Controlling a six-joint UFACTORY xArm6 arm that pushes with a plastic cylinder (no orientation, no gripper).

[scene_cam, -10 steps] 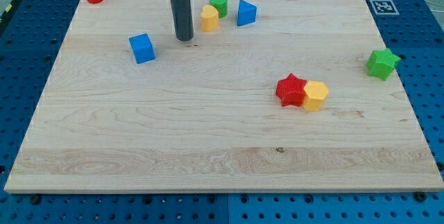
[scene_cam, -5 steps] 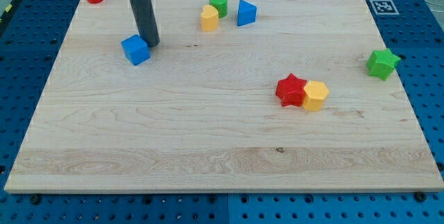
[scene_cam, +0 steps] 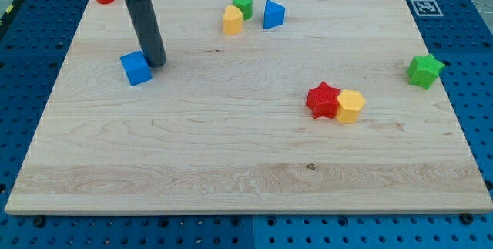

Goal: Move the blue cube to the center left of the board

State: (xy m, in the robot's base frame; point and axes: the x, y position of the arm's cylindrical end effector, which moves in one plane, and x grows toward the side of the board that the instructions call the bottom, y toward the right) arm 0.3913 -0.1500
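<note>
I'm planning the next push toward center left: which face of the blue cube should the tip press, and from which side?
Press the blue cube's upper-right face, coming from the view's upper right, where my tip already sits against it. The cube stands flat, and its target probably lies toward the view's lower left, so a centred push should limit turning.

red star (scene_cam: 323, 99) touching yellow block (scene_cam: 350, 105) | green star (scene_cam: 424, 71) | blue triangle (scene_cam: 273, 14) | green cylinder (scene_cam: 243, 3)

Blue cube (scene_cam: 135, 68) sits flat toward the board's upper left.
</note>
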